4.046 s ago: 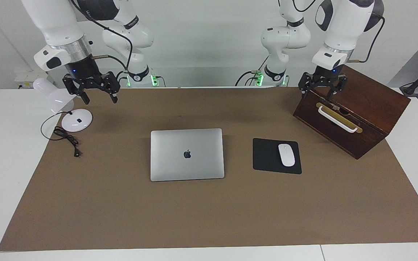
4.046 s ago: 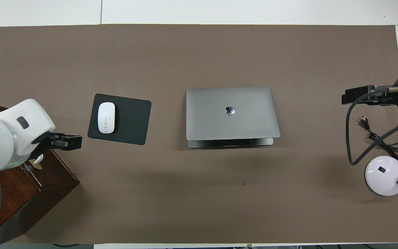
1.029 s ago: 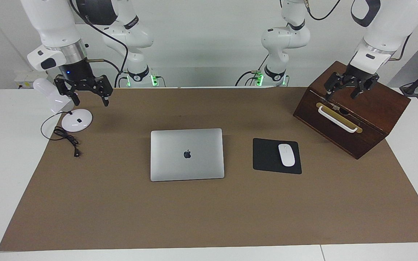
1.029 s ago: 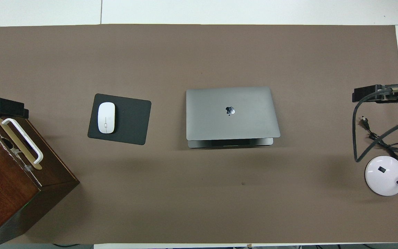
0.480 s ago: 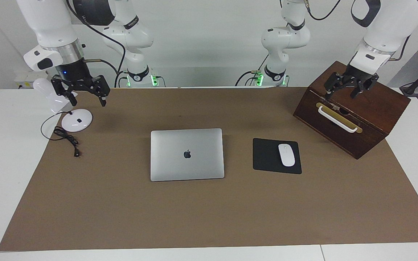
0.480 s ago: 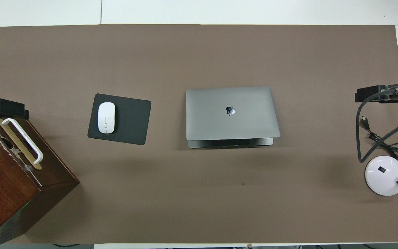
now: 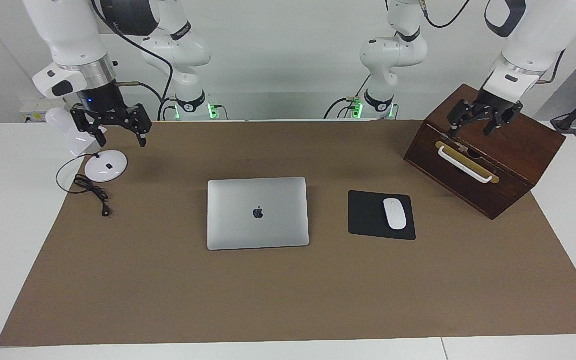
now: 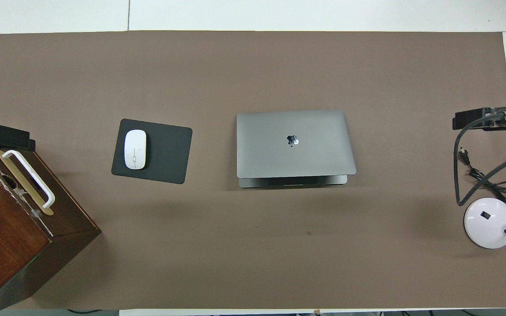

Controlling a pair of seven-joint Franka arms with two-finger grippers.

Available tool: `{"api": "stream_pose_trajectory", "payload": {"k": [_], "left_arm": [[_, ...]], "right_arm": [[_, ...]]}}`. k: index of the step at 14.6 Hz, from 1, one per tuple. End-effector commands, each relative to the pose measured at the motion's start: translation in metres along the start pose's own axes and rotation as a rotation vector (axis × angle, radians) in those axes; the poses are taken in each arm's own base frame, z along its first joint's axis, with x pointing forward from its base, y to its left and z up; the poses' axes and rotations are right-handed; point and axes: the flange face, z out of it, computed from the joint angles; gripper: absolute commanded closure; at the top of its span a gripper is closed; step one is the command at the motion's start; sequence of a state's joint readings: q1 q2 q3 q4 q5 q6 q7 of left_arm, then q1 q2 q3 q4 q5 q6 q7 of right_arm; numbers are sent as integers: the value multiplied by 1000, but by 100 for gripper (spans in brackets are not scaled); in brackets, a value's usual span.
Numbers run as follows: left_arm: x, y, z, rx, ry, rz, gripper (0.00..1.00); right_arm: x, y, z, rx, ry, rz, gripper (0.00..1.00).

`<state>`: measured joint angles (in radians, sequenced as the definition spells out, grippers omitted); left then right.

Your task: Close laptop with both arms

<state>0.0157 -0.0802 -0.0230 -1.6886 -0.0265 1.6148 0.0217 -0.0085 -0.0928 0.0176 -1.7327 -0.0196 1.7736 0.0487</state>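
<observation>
Mid-mat, laptop [image 7: 258, 213] – well apart from left fingers [image 7: 488, 127], right fingers [image 7: 140, 137], both spread.

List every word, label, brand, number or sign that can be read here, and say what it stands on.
No words or numbers can be read.
Apple logo, a sign without letters: on the laptop lid.
Lettering on the right arm: too small to read.
Small dark mark on the lamp base: cannot tell what it is.
Mouse, mouse pad, wooden box: no text visible.
</observation>
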Motion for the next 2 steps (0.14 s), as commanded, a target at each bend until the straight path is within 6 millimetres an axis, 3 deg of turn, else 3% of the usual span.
{"api": "stream_pose_trajectory", "payload": {"k": [1, 2], "left_arm": [[2, -1, -4, 0, -8, -9, 0], [2, -1, -4, 0, -8, -9, 0]], "right_arm": [[0, 3, 1, 4, 13, -22, 0], [0, 3, 1, 4, 13, -23, 0]]}}
